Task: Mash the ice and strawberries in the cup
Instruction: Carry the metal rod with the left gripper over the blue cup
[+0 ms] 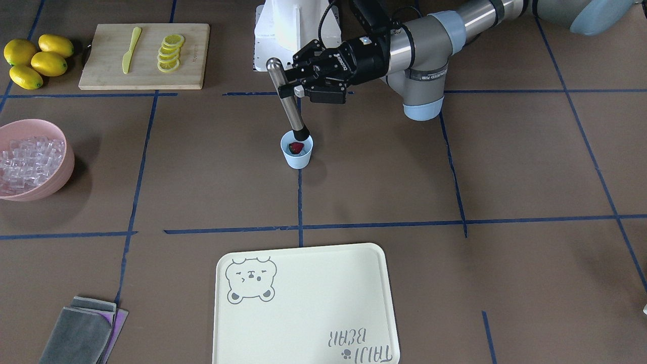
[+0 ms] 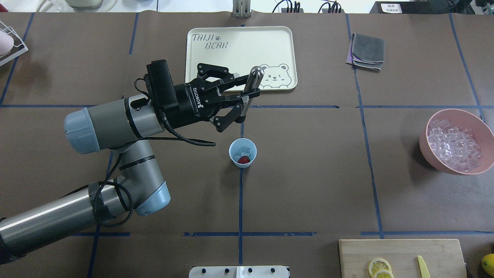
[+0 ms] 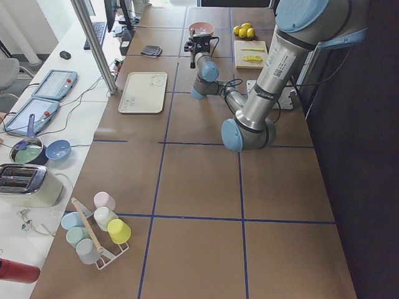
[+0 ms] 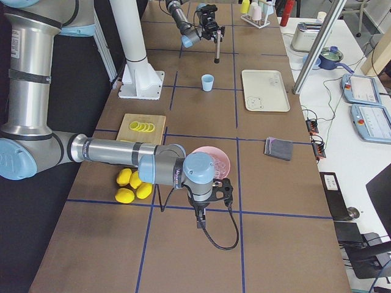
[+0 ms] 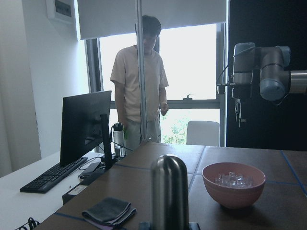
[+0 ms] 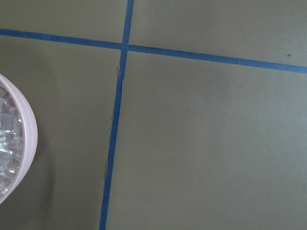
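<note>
Centrally, the cup (image 2: 242, 153) held ice (image 2: 242, 148) and a strawberry (image 2: 243, 159); the left gripper (image 2: 247, 96), marked ROBOTIQ, pinched a steel muddler (image 1: 288, 101) raised clear of it. Whether the right gripper (image 4: 200, 220) was spread or pressed together could not be told. The tray (image 2: 239, 42) read "TAIJI BEAR".

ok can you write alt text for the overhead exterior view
The robot's left gripper holds a steel muddler clear of a small light-blue cup that contains a strawberry and ice, on a brown table. A cream bear tray lies beyond, and a pink bowl of ice cubes sits to the right.
</note>
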`<act>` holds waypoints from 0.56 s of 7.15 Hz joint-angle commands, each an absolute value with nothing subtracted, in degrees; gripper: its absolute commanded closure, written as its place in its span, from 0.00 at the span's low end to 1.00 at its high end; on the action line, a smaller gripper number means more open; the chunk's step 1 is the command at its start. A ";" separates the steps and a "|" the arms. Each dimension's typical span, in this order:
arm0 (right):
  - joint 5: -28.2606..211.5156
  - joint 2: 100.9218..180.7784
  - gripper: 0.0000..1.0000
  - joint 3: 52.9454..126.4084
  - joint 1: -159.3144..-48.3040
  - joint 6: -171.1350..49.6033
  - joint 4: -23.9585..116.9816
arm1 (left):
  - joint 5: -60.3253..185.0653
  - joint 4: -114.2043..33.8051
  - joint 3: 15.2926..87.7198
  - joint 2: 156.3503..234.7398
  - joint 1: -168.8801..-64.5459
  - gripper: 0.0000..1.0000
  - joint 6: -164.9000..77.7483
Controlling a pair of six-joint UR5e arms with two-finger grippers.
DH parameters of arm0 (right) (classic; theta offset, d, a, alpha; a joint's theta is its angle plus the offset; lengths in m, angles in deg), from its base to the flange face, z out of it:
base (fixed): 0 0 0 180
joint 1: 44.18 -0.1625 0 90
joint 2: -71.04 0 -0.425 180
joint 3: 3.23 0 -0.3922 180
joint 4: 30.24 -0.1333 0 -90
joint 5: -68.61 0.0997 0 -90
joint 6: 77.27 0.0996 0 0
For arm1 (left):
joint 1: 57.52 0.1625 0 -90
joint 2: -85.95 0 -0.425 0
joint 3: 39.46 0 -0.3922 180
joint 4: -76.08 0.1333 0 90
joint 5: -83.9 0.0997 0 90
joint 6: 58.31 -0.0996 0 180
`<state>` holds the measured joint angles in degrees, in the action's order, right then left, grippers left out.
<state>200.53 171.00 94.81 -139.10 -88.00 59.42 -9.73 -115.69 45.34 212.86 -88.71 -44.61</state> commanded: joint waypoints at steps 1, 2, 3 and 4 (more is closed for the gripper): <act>200.53 170.97 0.01 94.86 -139.10 -87.81 59.41 | -8.04 -122.08 42.21 213.13 -86.71 1.00 -49.16; 200.53 170.97 0.01 94.86 -139.10 -87.81 59.41 | -4.81 -127.68 37.05 213.22 -84.35 1.00 -49.51; 200.53 170.97 0.01 94.86 -139.10 -87.81 59.41 | -3.47 -131.48 33.35 213.30 -82.58 1.00 -51.00; 200.53 170.97 0.01 94.86 -139.10 -87.81 59.41 | -3.46 -132.13 32.09 213.13 -82.13 1.00 -51.36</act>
